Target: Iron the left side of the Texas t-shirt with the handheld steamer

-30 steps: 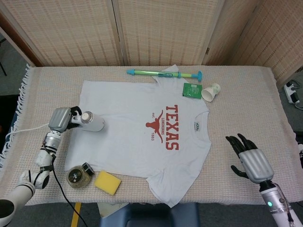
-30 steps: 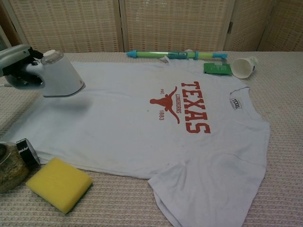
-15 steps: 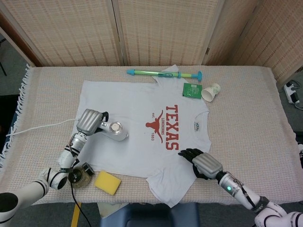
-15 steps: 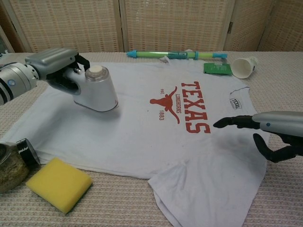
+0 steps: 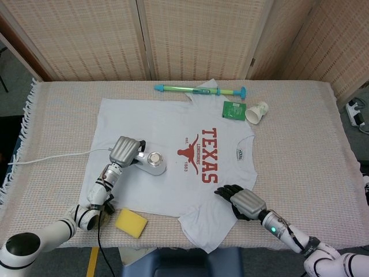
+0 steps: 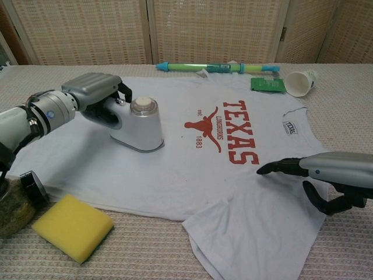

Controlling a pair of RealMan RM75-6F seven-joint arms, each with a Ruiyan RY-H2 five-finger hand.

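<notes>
The white Texas t-shirt (image 5: 173, 124) (image 6: 192, 169) lies flat on the table with its red print at the middle. My left hand (image 5: 127, 151) (image 6: 96, 93) grips the handle of the white handheld steamer (image 5: 154, 163) (image 6: 140, 125). The steamer stands with its flat base on the shirt, just left of the longhorn print. My right hand (image 5: 242, 201) (image 6: 320, 172) lies on the shirt's lower right part near the sleeve, fingers apart and pointing toward the print, holding nothing.
A green and blue tube (image 5: 199, 89), a green card (image 5: 233, 109) and a tipped paper cup (image 5: 256, 111) lie behind the shirt. A yellow sponge (image 6: 71, 226) and a jar (image 6: 10, 207) sit at the front left. The steamer's white cable (image 5: 52, 156) trails left.
My left hand has slid the steamer rightward from the shirt's left edge to beside the print. My right hand came in from the right edge and settled on the shirt's lower right part.
</notes>
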